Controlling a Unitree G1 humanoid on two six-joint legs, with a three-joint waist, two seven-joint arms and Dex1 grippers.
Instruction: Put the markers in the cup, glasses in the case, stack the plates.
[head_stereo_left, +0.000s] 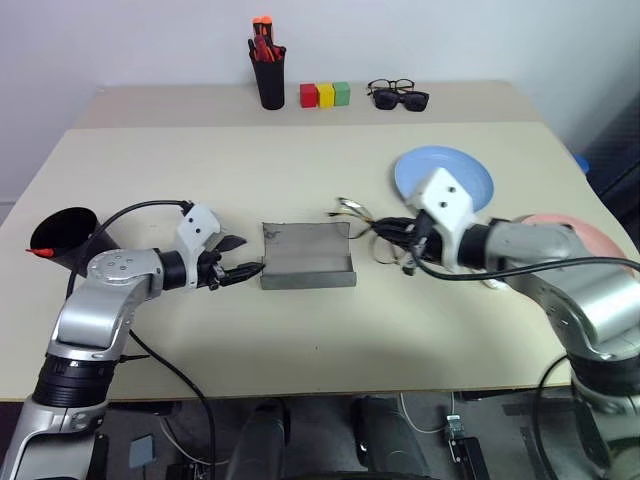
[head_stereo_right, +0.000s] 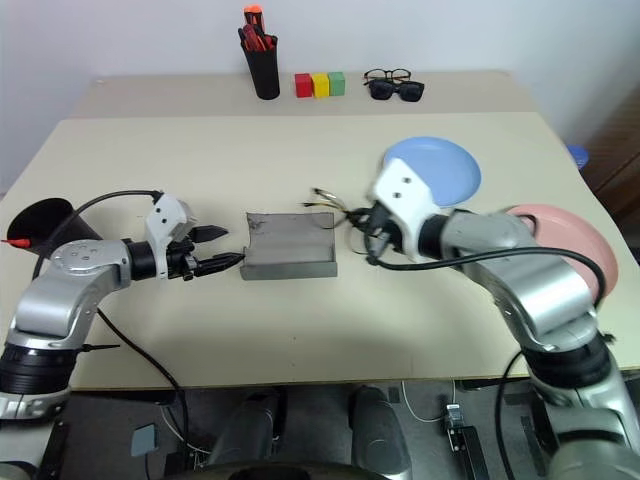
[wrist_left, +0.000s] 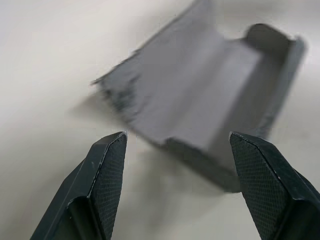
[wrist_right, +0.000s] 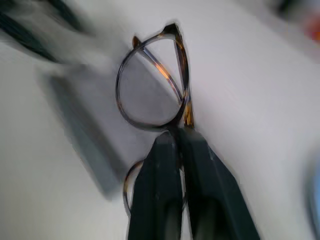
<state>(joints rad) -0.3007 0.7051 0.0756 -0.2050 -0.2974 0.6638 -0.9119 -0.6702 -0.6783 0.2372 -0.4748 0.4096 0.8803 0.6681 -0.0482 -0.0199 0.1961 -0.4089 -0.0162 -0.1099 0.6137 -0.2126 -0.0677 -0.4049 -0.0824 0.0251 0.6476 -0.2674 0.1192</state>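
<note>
Glasses, thin round wire rims, pinched in right gripper; left gripper spread

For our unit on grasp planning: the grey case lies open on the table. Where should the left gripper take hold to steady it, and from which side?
Probably the case's near left end wall, approached level from the robot's left. The case lies open like a shallow tray with low upright walls, and the left gripper stands open beside that end, aimed at it. That leaves the open top free for the glasses, which the right gripper holds.
</note>
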